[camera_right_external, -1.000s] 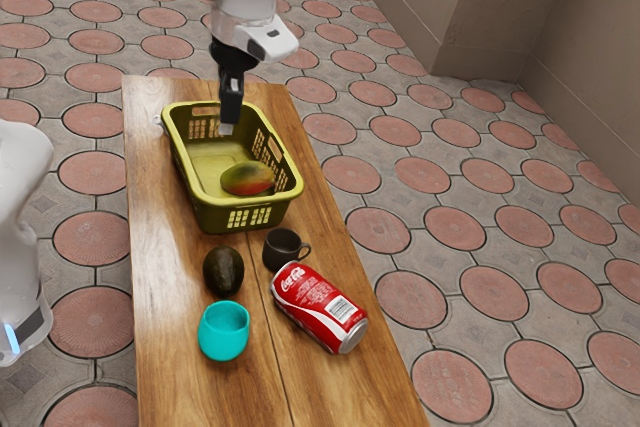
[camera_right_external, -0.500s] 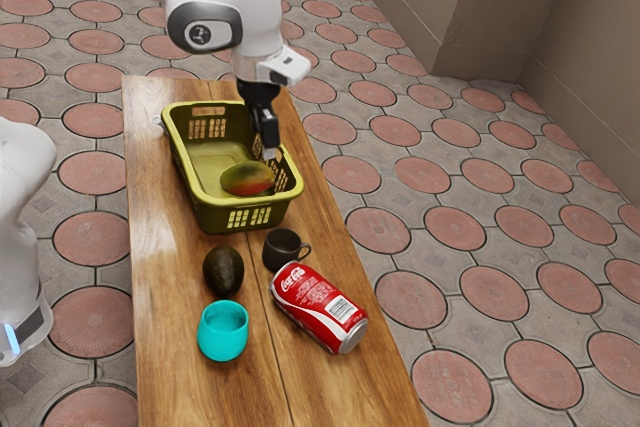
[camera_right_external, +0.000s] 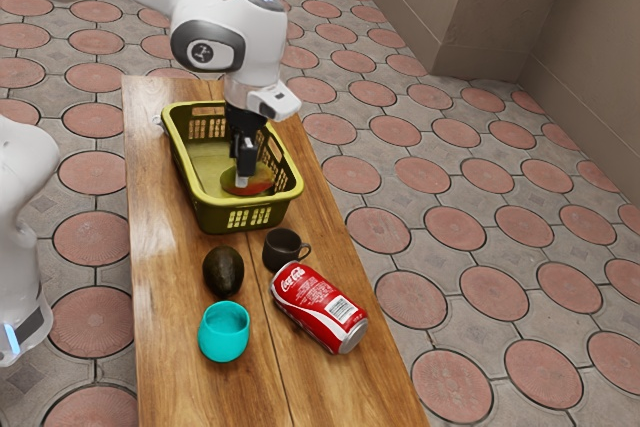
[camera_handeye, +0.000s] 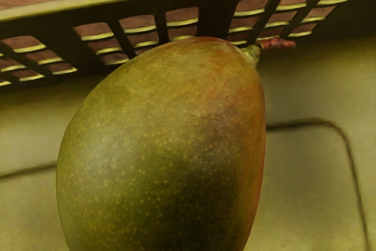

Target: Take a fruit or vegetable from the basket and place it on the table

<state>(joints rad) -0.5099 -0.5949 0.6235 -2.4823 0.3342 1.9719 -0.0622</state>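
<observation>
My gripper (camera_right_external: 244,175) points down inside the yellow-green basket (camera_right_external: 212,215), its tips over or beside the mango (camera_right_external: 262,188) and covering part of it. Whether they touch the fruit cannot be made out. The green and red mango lies on the basket floor, toward the basket end nearer the avocado. In the wrist view the mango (camera_handeye: 164,145) is large and close below the hand, its stem near the slotted basket wall (camera_handeye: 214,4). The basket stands on the wooden table (camera_right_external: 165,297).
A dark avocado (camera_right_external: 223,272) lies on the table outside the basket. Close by are a black mug (camera_right_external: 283,250), a turquoise cup (camera_right_external: 223,335) and a red soda can (camera_right_external: 320,309) on its side. Part of another white robot (camera_right_external: 20,237) stands at the exterior view's left.
From the basket's far end my gripper has travelled to the mango, first toward the exterior view's right, then slightly back left and lower. The mango has not visibly moved.
</observation>
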